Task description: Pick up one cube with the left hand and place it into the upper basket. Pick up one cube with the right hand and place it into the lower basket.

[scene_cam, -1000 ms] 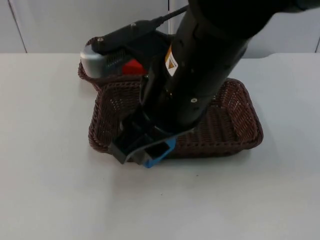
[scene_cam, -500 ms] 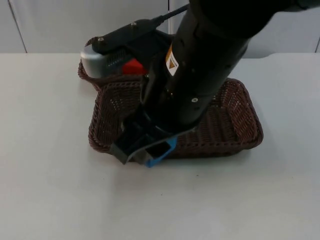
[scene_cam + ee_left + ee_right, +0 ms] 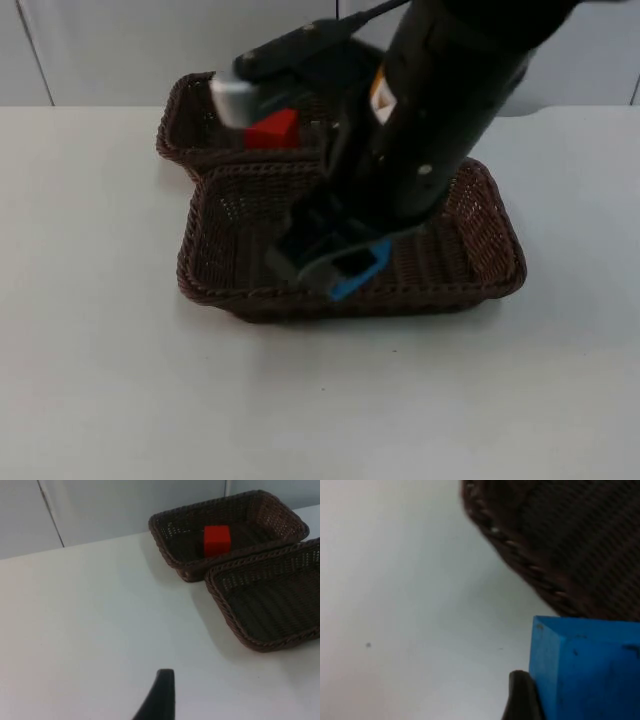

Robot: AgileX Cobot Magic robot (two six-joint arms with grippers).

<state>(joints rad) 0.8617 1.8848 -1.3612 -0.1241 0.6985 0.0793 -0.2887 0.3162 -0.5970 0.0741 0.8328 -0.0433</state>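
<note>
Two fingers of the right hand [image 3: 345, 272] pinch the blue cube [image 3: 362, 270] — above the lower basket [image 3: 490, 215].

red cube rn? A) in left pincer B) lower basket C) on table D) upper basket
D: the red cube sits in the upper basket, apart from the lower basket; the right pincer holds a blue cube.
</note>
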